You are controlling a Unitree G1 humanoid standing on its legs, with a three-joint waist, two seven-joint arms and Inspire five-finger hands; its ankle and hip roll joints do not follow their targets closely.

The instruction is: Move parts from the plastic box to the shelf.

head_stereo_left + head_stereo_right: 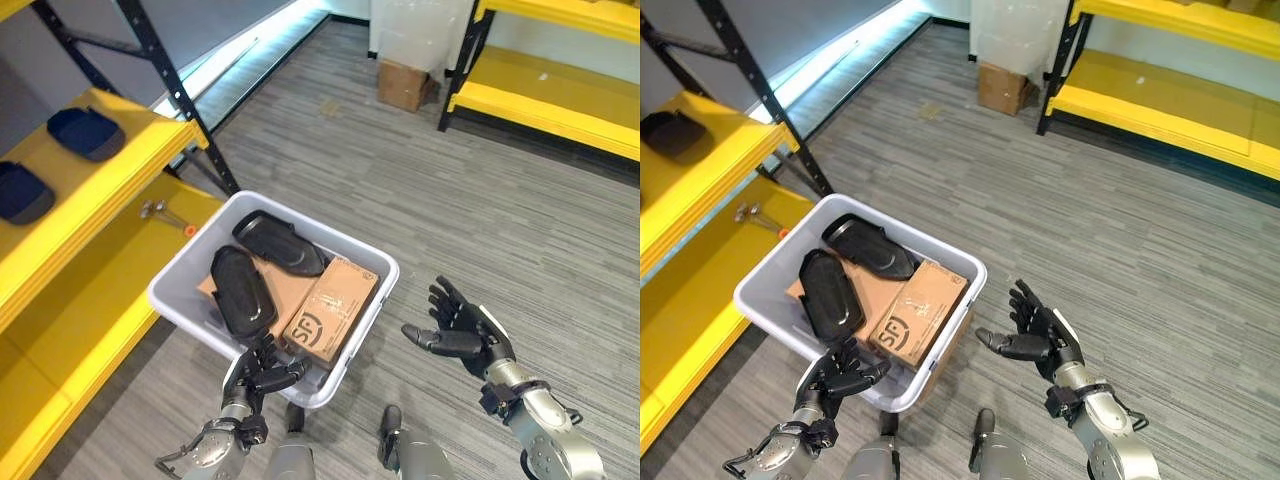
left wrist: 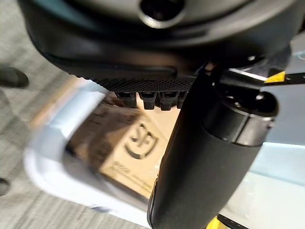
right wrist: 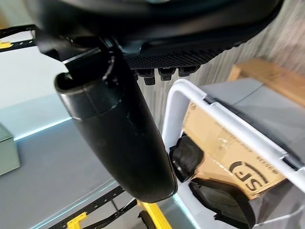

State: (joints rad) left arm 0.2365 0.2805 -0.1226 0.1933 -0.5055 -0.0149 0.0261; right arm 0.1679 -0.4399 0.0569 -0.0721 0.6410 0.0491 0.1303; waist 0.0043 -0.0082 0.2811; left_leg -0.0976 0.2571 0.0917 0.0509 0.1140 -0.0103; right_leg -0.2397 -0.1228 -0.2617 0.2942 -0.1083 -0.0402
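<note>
Left hand (image 1: 262, 376): open on the near rim of your plastic box (image 1: 190, 262). Right hand (image 1: 462, 326): spread, empty, beside it. Box: two black parts (image 1: 243, 291), cardboard boxes (image 1: 330, 312). Beyond, shelf (image 1: 95, 190): two dark trays (image 1: 86, 131). Most remains.

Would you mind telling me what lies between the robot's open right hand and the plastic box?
Nothing: in the left eye view, bare grey carpet separates the right hand from the plastic box. The hand hovers open beside the box's rim, apart from it.
</note>
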